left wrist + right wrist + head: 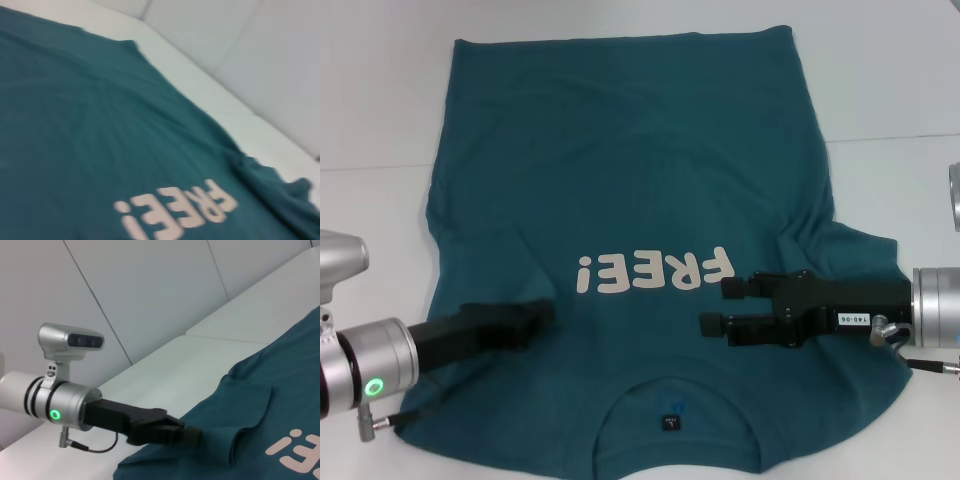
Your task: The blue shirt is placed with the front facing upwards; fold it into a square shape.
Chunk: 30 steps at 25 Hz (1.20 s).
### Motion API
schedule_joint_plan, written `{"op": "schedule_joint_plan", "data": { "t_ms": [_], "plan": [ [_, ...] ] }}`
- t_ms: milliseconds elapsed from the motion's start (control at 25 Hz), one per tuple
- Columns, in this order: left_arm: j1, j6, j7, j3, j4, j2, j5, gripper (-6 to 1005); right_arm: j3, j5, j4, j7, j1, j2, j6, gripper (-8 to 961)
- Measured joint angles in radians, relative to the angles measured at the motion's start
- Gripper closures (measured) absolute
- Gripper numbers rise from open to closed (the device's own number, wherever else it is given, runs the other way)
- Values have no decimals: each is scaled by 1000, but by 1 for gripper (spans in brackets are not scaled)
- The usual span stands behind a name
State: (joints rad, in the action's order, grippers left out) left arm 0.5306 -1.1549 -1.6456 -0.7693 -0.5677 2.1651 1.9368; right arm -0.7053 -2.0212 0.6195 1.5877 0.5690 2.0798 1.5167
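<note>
The blue shirt (630, 200) lay spread front-up on the white table (900, 90), filling most of the head view, its collar at the bottom edge of the frame and its hem near the top. A small dark label (671, 423) sat inside the collar at lower centre. Just above it, the white "FREE!" lettering (653, 272) ran across the chest, reading upside down in this view.

The left gripper (535, 322) reached in from the lower left and lay over the cloth beside the lettering; its fingers were together. In the right wrist view the same gripper (187, 435) lay low against the fabric near a folded-over sleeve.

The right gripper (720, 305) came in from the right edge, level with the lettering, its two black fingers (745, 288) apart with a gap between them, above the shirt and gripping nothing.

Farther up, the shirt's body was mostly smooth, with creases near the right sleeve.
</note>
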Motion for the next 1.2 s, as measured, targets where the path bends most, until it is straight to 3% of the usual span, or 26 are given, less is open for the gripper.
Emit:
{"op": "schedule_joint_plan", "data": {
  "t_ms": [240,680,840,1080,1200],
  "plan": [
    [-18,-84,-2,5,-37,-2,-5,961,2,-1,1,0,-1,-1,-1,73],
    [-19,-100,-14,30,-38,-3,-8,647,5,-2,6,9,-12,-10,-13,72],
    [-20,-112,-11,33,-47,-5,-6,492,8,1,14,38,-35,-33,-25,72],
    [-20,-184,5,24,-75,-9,26,254,17,-1,37,172,-81,-98,-54,72],
    [-22,-227,21,22,-84,-8,29,248,37,-6,81,239,-113,-117,-57,72]
  ]
}}
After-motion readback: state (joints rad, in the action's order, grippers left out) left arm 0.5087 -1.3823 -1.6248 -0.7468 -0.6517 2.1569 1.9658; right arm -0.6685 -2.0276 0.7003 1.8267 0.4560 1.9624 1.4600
